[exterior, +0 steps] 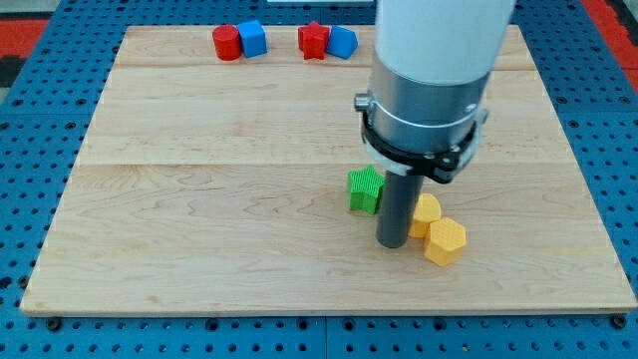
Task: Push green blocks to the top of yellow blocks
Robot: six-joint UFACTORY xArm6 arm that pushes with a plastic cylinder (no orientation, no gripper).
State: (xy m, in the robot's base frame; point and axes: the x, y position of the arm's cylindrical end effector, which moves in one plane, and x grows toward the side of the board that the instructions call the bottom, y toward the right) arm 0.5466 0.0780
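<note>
1. A pale wooden board (199, 199) lies on a blue pegboard surface (30, 120) dotted with holes; the blue surface shows on all four sides of the board. At the view's top corners a red patterned area is partly visible.
2. The board is made of several planks with grain running left to right across the view.
3. Near the board's top edge sit two pairs of blocks: a red block (227, 43) touching a blue block (252, 38), and to their right a red star-shaped block (314, 40) touching a second blue block (342, 42).
4. The arm (434, 60) comes down from the view's top, a white cylinder ending in a grey collar with a dark ring, from which the straight dark rod hangs upright.
5. My tip (392, 244) rests on the board right of centre. There are no jaws on this arm, only the rod.
6. The green block (365, 189) stands just to the left of the rod and slightly above the tip, seemingly touching it.
7. Two yellow blocks lie just right of the rod: one yellow block (427, 212) partly hidden behind it, and a yellow hexagonal block (445, 240) touching it at lower right.
8. The green block is thus left of the yellow pair, the rod between them.
</note>
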